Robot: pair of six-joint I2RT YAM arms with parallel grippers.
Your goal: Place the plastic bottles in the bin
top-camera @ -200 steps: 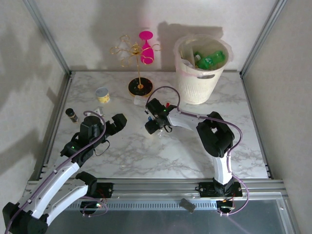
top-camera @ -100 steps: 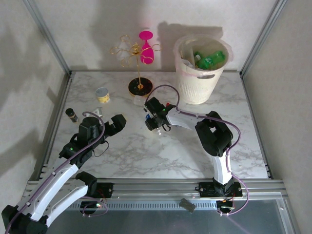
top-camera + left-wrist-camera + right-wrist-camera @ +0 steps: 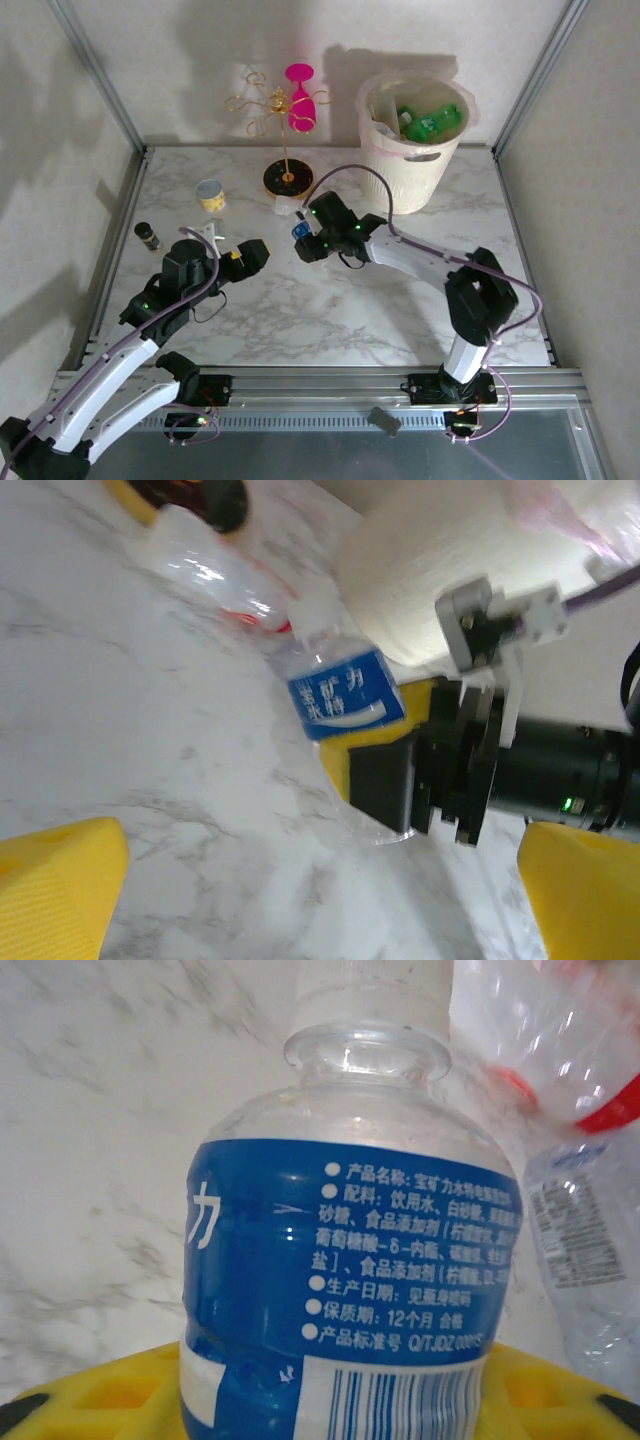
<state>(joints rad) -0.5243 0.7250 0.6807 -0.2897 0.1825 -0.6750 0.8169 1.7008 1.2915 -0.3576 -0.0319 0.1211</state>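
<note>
Right gripper (image 3: 304,238): has closed on the blue-label bottle (image 3: 299,229) and shifted back toward the stand (image 3: 288,176).
Right arm (image 3: 478,300): elbow swung out right, now stretched lower.
Left gripper (image 3: 252,256): edged right.

Bright, soft shadows, wrist views seemingly blurred

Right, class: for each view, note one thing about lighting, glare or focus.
Top view: evenly sharp, the bin throws a dark shadow on the wall. Left wrist view: soft, glare on the clear bottle, left fingers blurred. Right wrist view: labelled bottle crisp, clear bottle beside it hazy.
</note>
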